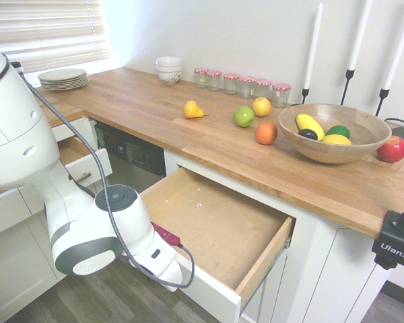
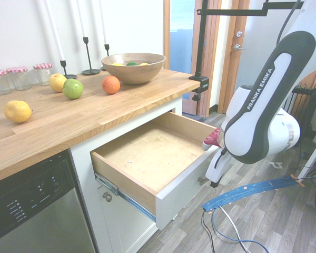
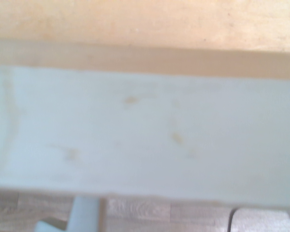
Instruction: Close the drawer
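Right up against your first exterior camera is the white arm (image 1: 87, 229), bent low in front of the cabinets, and it leaves most of the hand in view. Look past it and you've got the drawer (image 1: 222, 229) pulled well out from under the wooden countertop (image 1: 155, 108), its brown board bottom bare. From the second exterior view you see the same drawer (image 2: 147, 155) open toward the room, white front panel facing the floor side.

Now the gripper (image 2: 215, 182): it hangs just outside that front panel, pointing steeply down, with a dark tip below the panel's lower edge. You can't make out the fingers separately, but they are closed together, with nothing visibly held. A red part of the hand (image 2: 211, 139) sits right at the panel's top edge, by the drawer's far corner. Your wrist camera is filled with the panel's pale top edge (image 3: 145, 135), blurred, with wood beyond it.

On the counter: a wooden bowl (image 1: 363, 145) of fruit, then loose fruit, an orange (image 1: 266, 133) closest to the drawer.
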`<control>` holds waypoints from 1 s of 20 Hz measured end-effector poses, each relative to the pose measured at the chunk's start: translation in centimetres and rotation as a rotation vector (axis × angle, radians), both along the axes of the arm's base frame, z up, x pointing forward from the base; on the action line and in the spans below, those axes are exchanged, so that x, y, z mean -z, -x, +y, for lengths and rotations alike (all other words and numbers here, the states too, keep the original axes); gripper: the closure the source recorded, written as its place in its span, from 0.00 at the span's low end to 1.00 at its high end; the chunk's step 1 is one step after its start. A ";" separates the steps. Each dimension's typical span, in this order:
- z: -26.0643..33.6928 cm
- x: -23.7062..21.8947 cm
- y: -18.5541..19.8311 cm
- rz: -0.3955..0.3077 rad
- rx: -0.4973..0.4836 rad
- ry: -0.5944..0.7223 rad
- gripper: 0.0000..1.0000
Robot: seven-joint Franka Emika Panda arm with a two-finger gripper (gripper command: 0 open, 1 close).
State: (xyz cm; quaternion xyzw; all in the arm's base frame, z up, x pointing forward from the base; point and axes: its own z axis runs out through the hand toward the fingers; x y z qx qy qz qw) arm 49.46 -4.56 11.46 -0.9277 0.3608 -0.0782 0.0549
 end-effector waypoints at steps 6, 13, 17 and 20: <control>-0.8 -0.2 -5.2 -0.005 0.001 -0.018 1.00; -0.6 -0.3 -11.5 -0.022 -0.005 -0.024 1.00; -0.4 -0.6 -14.4 -0.027 -0.001 -0.015 1.00; -0.3 -0.7 -16.3 -0.026 0.003 -0.006 1.00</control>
